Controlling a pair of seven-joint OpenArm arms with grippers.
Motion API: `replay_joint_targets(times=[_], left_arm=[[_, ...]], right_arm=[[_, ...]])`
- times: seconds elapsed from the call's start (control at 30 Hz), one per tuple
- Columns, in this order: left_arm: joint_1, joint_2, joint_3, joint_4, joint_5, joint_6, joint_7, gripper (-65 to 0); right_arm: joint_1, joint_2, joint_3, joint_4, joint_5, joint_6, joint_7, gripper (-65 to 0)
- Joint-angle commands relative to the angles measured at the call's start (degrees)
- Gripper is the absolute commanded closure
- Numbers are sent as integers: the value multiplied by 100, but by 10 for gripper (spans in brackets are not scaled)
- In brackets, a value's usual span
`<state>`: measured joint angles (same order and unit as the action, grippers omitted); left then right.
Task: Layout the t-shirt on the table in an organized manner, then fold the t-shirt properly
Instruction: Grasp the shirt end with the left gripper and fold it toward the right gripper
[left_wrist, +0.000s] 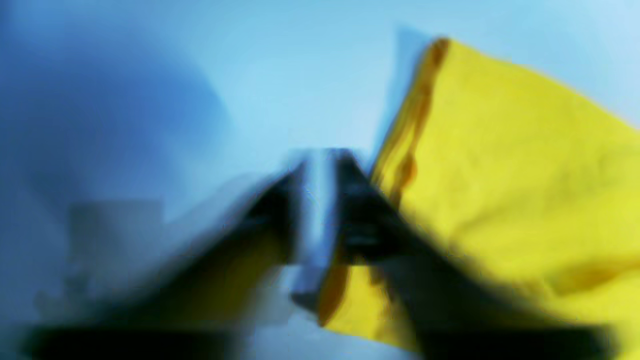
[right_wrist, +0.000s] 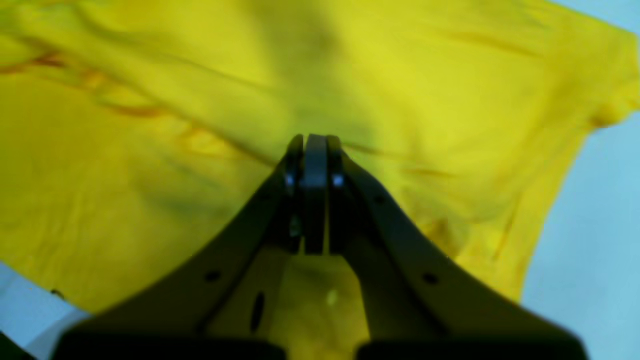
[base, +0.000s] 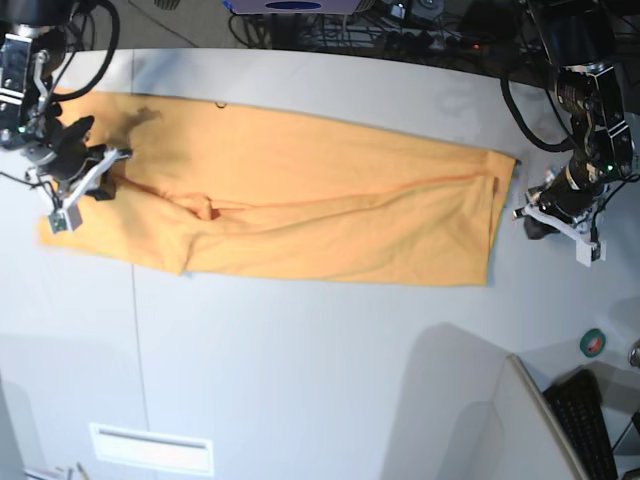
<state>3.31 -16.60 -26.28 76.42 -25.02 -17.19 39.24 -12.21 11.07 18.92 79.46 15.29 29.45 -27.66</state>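
Near edge of counter (base: 330, 400) holding a few items. T-shirt (base: 300, 210) stretching as long folded band from 9 to 3 o'clock, one ridge bunching toward 9.

Right arm's fingers (right_wrist: 315, 145) pressing closed, hovering over cloth at 9 o'clock; whether pinching fabric, cannot tell. Left arm's fingers (left_wrist: 320, 165) sitting nearly closed, narrow gap showing, nothing between them, just beside shirt's 3 o'clock hem; view blurring.

Risk, as judgement: uneven tugging from one end dragging whole band, deepening ridge, skewing fold. Left fingers sliding off hem, missing grip.
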Motion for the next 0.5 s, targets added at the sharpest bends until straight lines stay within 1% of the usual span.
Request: replay_joint_targets(times=[0.0,0.03,0.07,0.1,0.17,0.23,0.3,0.37,0.47], left_arm=[[-81,-76,-66,-25,-70,-255,-105,-354],[-81,-76,-93,-139,-70,-501,-105,-492],[-98,-76,-93,-280,-70,-712,-105,-607],[-133,-76,-84,-420,-70,-852,-105,-650],[-204,-76,-40,-833,-70,-1063,-113,-650],[-406,-67,-31,-1220,-61,-1204,-122,-650],[-590,-67,-31,-1686,-61,-1257,-131,-574],[-731,-59,-22,-1985,-52,-1257,-140,-532],[-801,-50,-22,-2135,-17,-1257,-140,-512]], right_arm=[[-14,84,38,146,49,-5,89,0],[-32,-4,38,164,49,-5,89,0],[-41,-57,38,173,40,4,89,0],[-41,-57,38,173,40,4,89,0],[-41,-74,29,164,40,4,89,0],[-41,-74,29,164,40,4,89,0],[-41,-74,29,164,40,4,89,0],[-76,-74,29,164,40,4,89,0],[-111,-74,29,164,40,4,89,0]])
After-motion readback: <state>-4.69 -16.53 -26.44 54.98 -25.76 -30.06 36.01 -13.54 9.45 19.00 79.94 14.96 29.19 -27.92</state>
